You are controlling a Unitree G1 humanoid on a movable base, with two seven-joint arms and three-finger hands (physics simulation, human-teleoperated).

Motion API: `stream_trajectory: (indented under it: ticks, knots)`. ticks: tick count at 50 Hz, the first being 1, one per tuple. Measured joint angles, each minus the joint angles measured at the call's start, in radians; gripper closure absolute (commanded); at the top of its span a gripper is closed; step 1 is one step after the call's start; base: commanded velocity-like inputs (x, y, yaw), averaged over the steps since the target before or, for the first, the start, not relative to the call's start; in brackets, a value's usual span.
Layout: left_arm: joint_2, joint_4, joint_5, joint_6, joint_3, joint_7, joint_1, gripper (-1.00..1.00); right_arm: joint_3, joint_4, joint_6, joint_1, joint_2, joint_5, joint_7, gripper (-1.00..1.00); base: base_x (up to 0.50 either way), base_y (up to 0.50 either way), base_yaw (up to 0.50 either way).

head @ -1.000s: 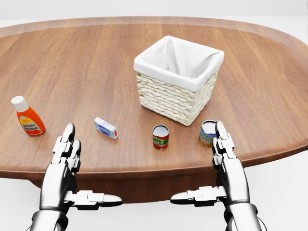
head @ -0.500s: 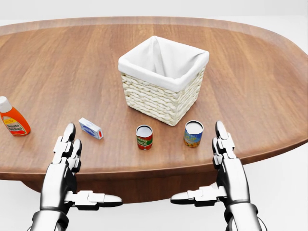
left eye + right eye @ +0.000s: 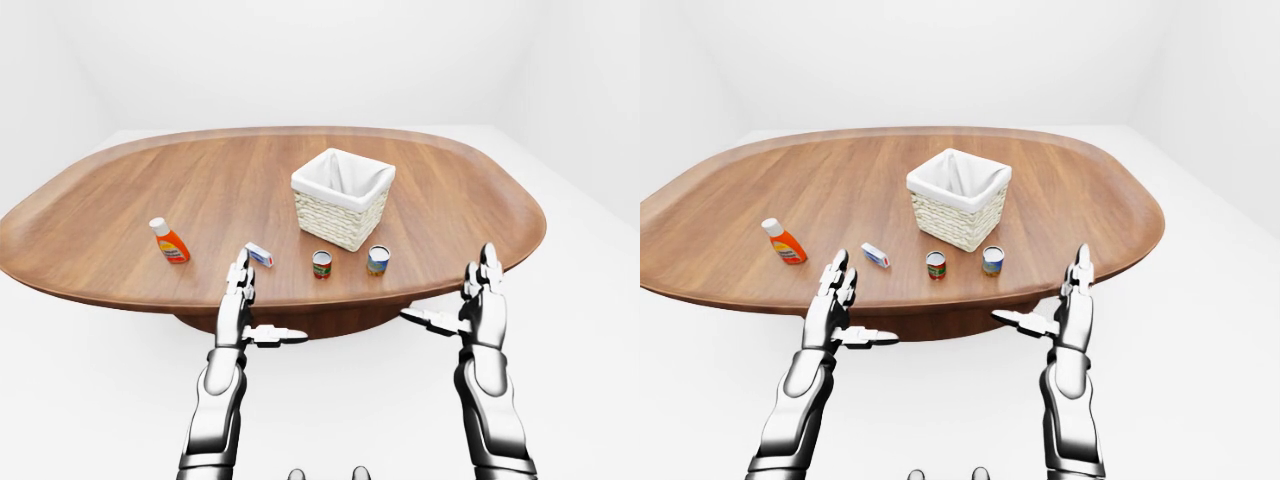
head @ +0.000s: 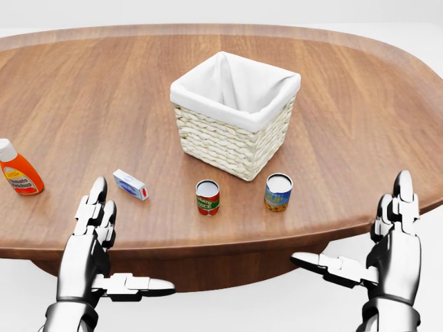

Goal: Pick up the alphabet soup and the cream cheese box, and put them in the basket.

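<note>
The alphabet soup, a blue and yellow can, stands upright on the wooden table just below the basket's right corner. The cream cheese box, small, blue and white, lies at lower left of the basket. The woven basket with a white liner sits mid-table; nothing shows inside it. My left hand is open at the table's near edge, below the cream cheese box and apart from it. My right hand hangs open off the near edge, to the lower right of the soup can.
A red tomato can stands between the box and the soup can. An orange ketchup bottle stands at the left edge of the head view. The table's rounded rim curves away on the right.
The whole picture first shifted left, so the camera moved right. Since then my right hand has swung out to the right, away from the soup can. The left hand has held still.
</note>
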Motion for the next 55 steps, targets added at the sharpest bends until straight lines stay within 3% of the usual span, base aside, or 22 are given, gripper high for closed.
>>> stream_trajectory:
  ticks: [8,27,55]
  knots:
    - [0.000,0.002,0.001,0.000,0.000,0.002,-0.001,-1.00,-0.045,-0.054,-0.008,0.027,0.006,0.021,-0.087,-1.00,0.00,0.00,0.00]
    - [0.001,0.012,0.001,-0.004,0.001,0.002,-0.004,-1.00,-0.130,-0.147,0.026,0.049,0.020,-0.021,-0.340,-1.00,0.00,0.00,0.00]
    - [0.001,0.019,0.004,-0.008,0.000,0.005,-0.006,-1.00,-0.159,-0.217,0.040,0.084,0.038,-0.069,-0.343,-1.00,0.00,0.00,0.00]
